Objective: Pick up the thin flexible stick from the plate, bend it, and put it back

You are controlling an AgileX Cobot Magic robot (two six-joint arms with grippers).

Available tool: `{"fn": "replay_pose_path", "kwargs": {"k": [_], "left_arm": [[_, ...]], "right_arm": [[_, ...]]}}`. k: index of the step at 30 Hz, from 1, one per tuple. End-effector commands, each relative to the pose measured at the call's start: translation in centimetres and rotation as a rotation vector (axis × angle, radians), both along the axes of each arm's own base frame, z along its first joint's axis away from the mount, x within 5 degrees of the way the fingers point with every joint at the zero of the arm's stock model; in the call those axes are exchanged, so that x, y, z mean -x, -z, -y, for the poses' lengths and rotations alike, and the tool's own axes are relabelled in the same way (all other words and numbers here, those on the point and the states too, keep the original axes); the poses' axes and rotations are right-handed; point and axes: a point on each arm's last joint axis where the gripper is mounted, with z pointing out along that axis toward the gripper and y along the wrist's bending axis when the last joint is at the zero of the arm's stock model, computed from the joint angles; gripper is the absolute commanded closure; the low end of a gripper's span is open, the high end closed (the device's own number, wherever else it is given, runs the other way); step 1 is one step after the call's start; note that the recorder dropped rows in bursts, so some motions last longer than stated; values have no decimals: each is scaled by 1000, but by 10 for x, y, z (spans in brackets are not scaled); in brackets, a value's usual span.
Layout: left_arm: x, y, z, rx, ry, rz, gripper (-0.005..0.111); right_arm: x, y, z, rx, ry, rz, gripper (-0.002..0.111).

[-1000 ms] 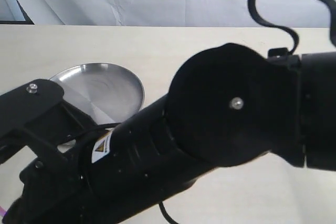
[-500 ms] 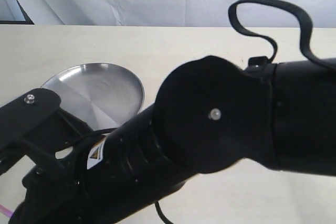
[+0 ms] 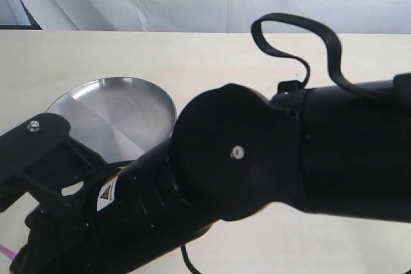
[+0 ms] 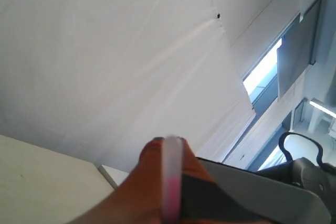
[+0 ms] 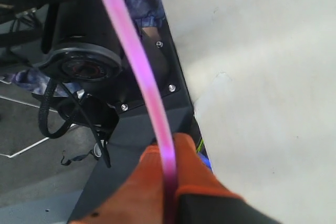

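The right gripper (image 5: 169, 182) is shut tight on the pink stick (image 5: 137, 64), and the left gripper (image 4: 171, 177) pinches its pale end, so it is up in the air (off the silver plate (image 3: 122, 110)). Best to bring both grippers together slowly, so it bows and does not slip. Two grippers, one stick, one plate behind.

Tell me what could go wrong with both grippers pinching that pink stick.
The stick bows away from the right gripper; more bending might snap it. The left gripper pinches near its whitish tip, so it could slip out. The arms hide part of the plate, making the return easy to misjudge.
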Motion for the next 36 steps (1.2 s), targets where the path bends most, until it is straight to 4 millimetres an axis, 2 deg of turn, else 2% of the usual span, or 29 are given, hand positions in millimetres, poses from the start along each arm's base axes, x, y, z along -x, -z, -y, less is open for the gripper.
{"fn": "replay_pose_path", "kwargs": {"k": [1, 6, 14, 19, 24, 32, 36], "left_arm": [[1, -1, 0, -15, -3, 19, 106], [-3, 4, -1, -90, -61, -3, 106], [-3, 6, 0, -131, -64, 3, 106], [-2, 5, 1, -111, -48, 7, 106], [-3, 6, 0, -129, -58, 6, 106], [-3, 7, 1, -144, -61, 9, 106], [-3, 6, 0, -121, -57, 3, 106]], "right_arm": [[3, 9, 2, 59, -32, -34, 108], [7, 5, 5, 64, -52, -56, 108], [9, -17, 13, -10, -31, -12, 108], [6, -15, 12, 0, -32, 25, 108], [10, -15, 13, 17, -35, -30, 108], [15, -43, 25, -65, -28, 16, 108], [15, -45, 27, -70, -28, 39, 108]]}}
